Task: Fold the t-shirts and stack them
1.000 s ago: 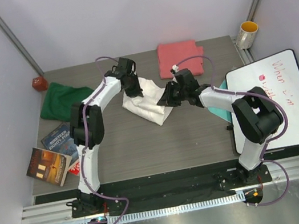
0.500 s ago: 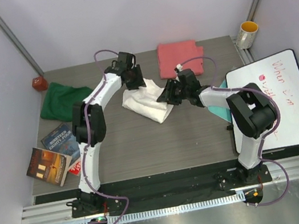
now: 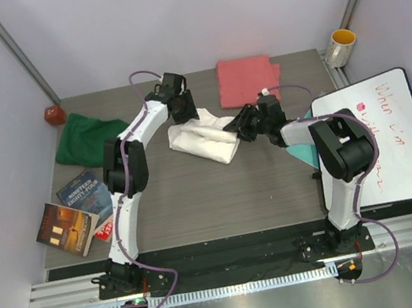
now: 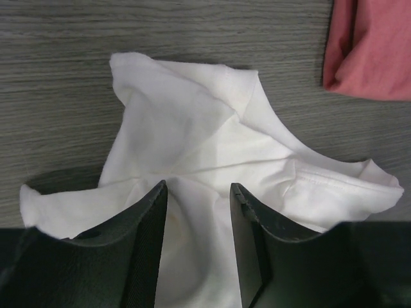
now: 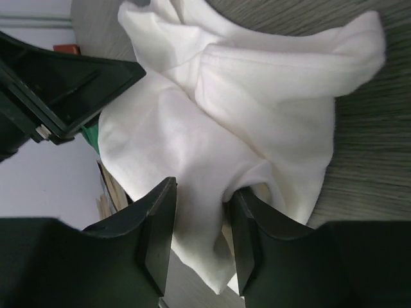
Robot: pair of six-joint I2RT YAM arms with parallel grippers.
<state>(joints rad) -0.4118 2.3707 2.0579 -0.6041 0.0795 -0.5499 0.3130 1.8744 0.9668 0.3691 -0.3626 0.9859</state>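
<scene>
Grey table [image 3: 197, 195], crumpled white t-shirt [image 3: 208, 142], wrist views show left gripper [image 4: 198, 187] and right gripper [image 5: 202, 187] parted over it, only overhead shows whiteboard [image 3: 375, 140]

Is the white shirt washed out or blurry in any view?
Top external: evenly lit, sharp, but the white t-shirt shows few folds. Left wrist: seams crisp, soft shadow under its left edge. Right wrist: cloth bright, creases readable.
</scene>
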